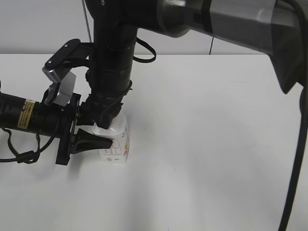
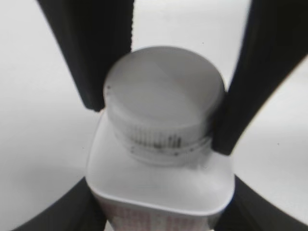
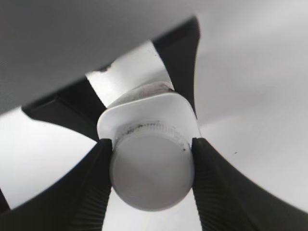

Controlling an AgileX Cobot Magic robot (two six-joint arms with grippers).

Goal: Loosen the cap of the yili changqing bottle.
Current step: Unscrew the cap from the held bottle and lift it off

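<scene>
Desk (image 1: 216,144) is plain white, with the yili changqing bottle (image 1: 120,144) standing upright on it, left of centre in the exterior view. We see the right arm (image 1: 113,57) coming in from the top right and dropping straight down over the bottle. The left arm (image 1: 29,115) lies low and level, reaching in from the left.

Left gripper (image 1: 109,144) has its fingers pinching the bottle's square body from the sides. Right gripper (image 3: 151,163) has its fingers (image 3: 94,187) pressed on opposite sides of the cap (image 3: 151,173), on the ribbed edge. The cap sits down on the neck and we see no gap at its skirt in the left wrist view, so we judge it not yet loosened.

We read the step as grip set, twist pending. The next move calls for wrist rotation on the right gripper while the left holds the body firm. We think slip on the ribs is the main risk.
</scene>
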